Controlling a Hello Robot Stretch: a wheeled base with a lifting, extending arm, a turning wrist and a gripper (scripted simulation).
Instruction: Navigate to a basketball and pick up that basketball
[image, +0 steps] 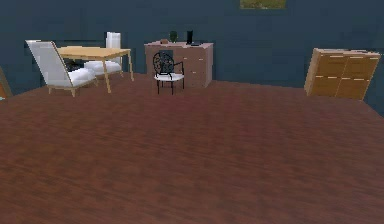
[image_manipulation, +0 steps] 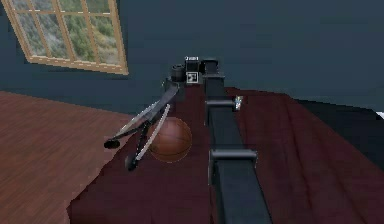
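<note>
Hand first, in the arm side view: its two thin fingers slant down toward the view's left from the end of the dark arm, which rises from the bottom edge. The basketball, a round orange-brown ball, sits right at those fingers, over a dark red surface. Whether the ball rests on that surface or hangs free cannot be told, so neither the hand's grip nor whether it has hold of anything can be read. A wood-framed window is set in the dark blue wall at upper left, above brown plank floor. In the forward view, a wooden table stands at far left with white chairs around it. A low dresser stands against the blue wall with a black metal chair in front, and a wooden cabinet stands at the right.
</note>
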